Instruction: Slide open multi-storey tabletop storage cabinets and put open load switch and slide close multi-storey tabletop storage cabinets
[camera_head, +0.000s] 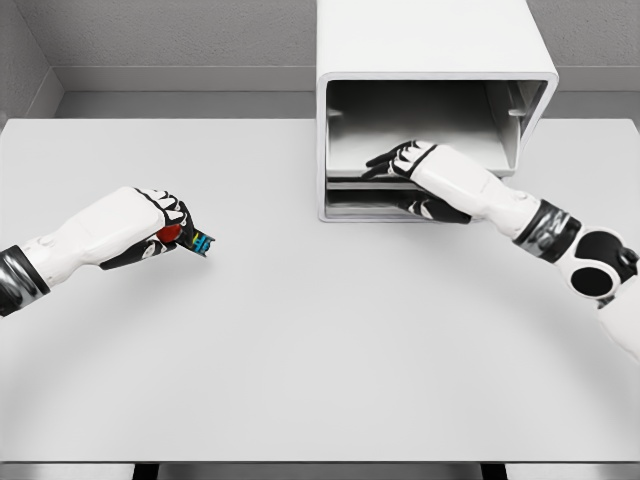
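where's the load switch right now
In the head view, the small red, black and blue load switch is at table left, gripped in the left robot hand, well apart from the white storage cabinet.

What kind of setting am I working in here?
Likely a bare simulated test bench, not a real room: a plain white table, grey walls, and one white cabinet. The left hand holds a switch; the right hand is at the cabinet's opening.
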